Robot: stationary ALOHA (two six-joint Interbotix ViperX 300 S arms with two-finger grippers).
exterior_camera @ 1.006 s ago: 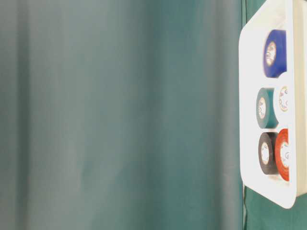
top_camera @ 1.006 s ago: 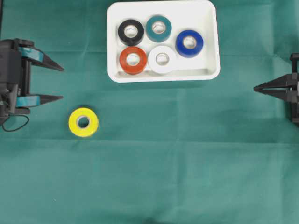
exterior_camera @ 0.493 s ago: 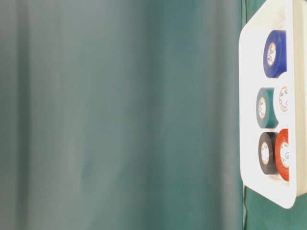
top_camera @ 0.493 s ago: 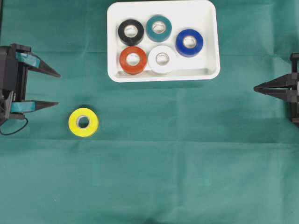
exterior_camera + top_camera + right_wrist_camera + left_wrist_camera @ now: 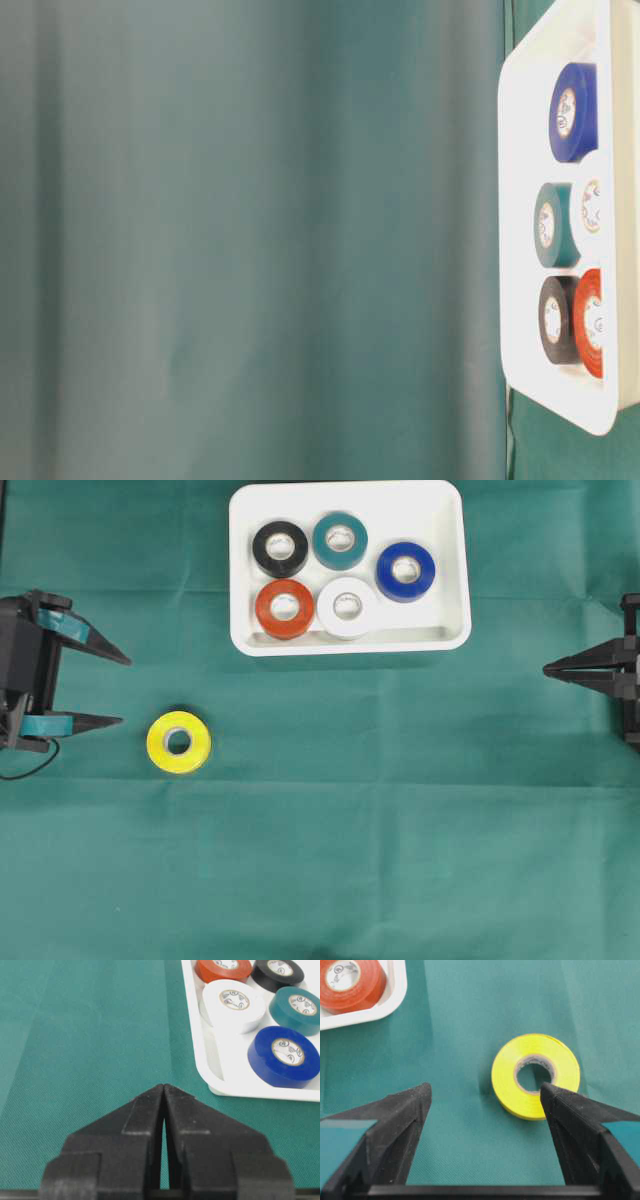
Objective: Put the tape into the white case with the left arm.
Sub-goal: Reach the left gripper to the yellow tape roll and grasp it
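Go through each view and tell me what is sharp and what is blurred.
Overhead: evenly lit, sharp throughout. Table-level: green cloth in front is a soft blur; white case sharper. Left wrist: yellow tape slightly soft, fingers blurred. Right wrist: rolls crisp.

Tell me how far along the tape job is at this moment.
Done: five rolls already lie in the white case. In hand: nothing; the left hand is open, empty, and near the yellow tape, which lies on the green cloth. The right hand is shut and idle. Left: grasp the yellow tape, carry it over, release it in the case.
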